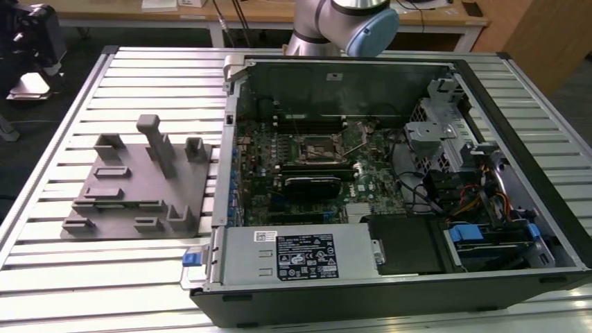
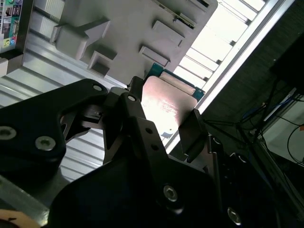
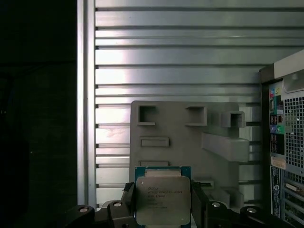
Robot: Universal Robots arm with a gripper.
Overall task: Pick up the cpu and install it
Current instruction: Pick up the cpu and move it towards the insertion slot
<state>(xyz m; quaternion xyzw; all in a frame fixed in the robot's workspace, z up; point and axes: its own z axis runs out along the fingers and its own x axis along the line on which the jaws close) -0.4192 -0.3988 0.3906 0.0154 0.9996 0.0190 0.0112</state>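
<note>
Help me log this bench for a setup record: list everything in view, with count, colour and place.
table: one, silver, slatted, under everything
fixture block: one, grey, on the table at the exterior view's left
computer case: one, black, open, at the exterior view's right
motherboard: one, green, inside the case
socket: one, black with metal frame, on the motherboard
power supply: one, silver-grey, at the case's near edge
cpu: one, silver-grey top, held over the fixture block's edge
arm: one, grey with blue cap, behind the case
hand: one, black, shut on the cpu
</note>
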